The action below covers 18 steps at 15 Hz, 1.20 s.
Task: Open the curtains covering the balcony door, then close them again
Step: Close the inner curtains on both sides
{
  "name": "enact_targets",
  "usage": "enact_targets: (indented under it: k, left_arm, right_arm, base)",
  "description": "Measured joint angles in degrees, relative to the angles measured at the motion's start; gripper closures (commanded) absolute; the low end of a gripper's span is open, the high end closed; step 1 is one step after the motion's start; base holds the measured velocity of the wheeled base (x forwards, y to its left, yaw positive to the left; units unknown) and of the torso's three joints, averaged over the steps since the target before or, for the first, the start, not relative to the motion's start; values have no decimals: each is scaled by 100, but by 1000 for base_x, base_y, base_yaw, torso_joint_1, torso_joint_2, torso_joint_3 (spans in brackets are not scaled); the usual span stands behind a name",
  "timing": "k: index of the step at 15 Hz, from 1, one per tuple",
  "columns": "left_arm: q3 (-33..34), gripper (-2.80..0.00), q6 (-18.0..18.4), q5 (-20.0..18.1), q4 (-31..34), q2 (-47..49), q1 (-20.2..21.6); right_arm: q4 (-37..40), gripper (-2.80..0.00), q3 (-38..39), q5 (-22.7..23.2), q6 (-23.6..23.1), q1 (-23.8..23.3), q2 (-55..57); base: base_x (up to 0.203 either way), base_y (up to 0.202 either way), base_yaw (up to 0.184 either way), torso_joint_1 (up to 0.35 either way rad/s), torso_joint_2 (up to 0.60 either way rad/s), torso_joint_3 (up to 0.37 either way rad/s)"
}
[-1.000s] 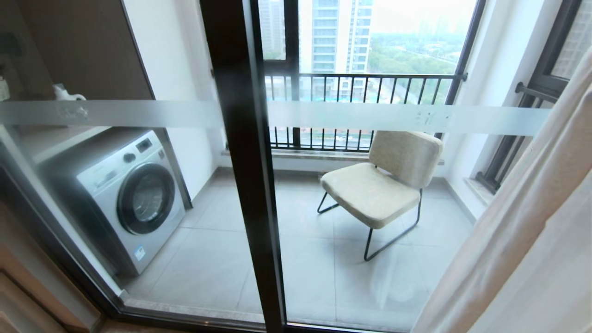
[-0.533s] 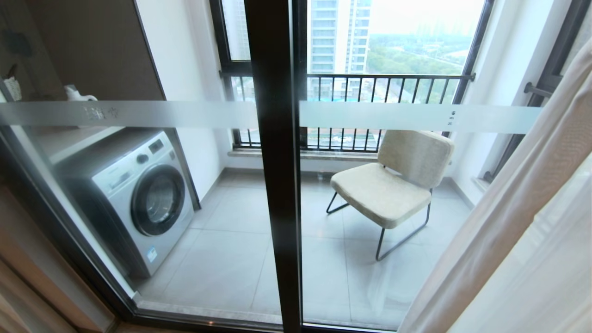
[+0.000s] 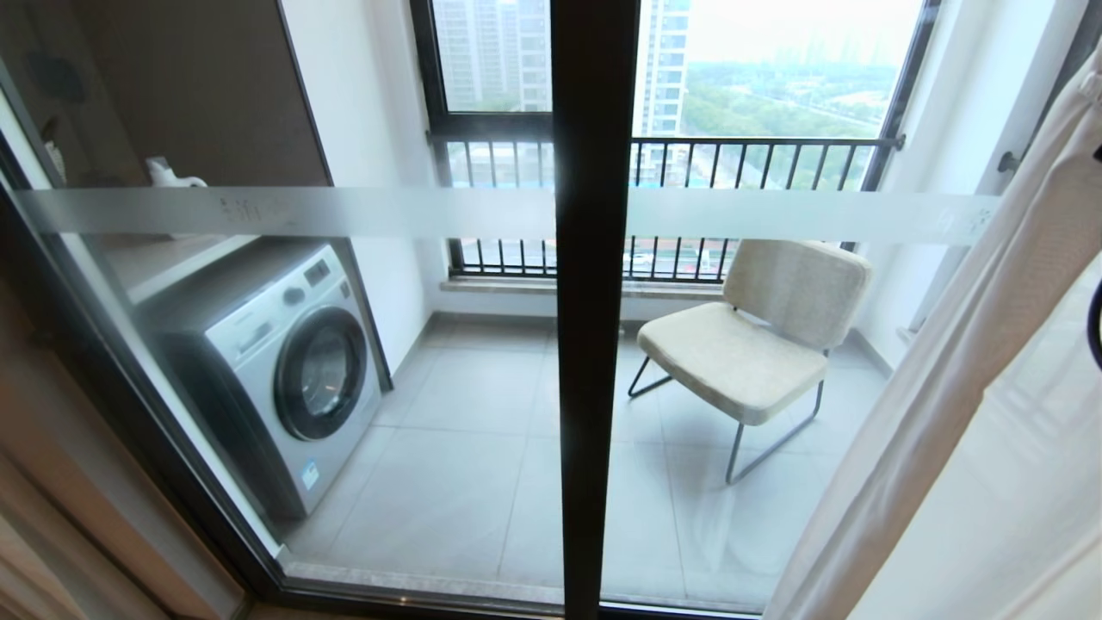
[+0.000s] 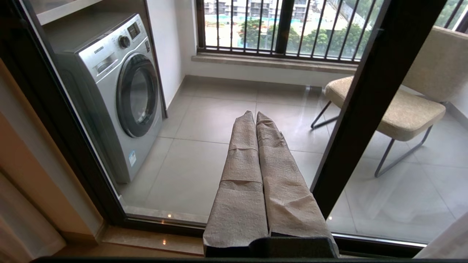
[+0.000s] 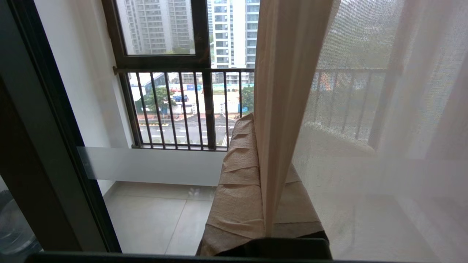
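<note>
Nearest, the right claw (image 5: pixel 256 153), pressed together in its tan wrapping, has the edge of the beige curtain draped across it. The left claw (image 4: pixel 256 120), also pressed together, points at the black-framed glass balcony door (image 3: pixel 594 344). Beyond the door stand a silver washing machine (image 3: pixel 284 362) and a beige cushioned chair (image 3: pixel 758 336).

The curtains (image 3: pixel 973 387) are running off the right and bottom edges of the head view, the sheer is veiling the railing (image 5: pixel 343 102) at the right of the right wrist view, the hem is covering part of the right gripper (image 5: pixel 257 124), and the door stripe's characters (image 3: pixel 250 209) are staying too small to read.
</note>
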Motion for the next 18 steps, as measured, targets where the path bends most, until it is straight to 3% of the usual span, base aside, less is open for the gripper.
enact_targets:
  k: [18]
  left_arm:
    - [0,0,7,9,8,0,0]
  right_arm:
    - [-707,0,-55,-13,-10,35,673]
  base:
    - [0,191,1,2,2,3]
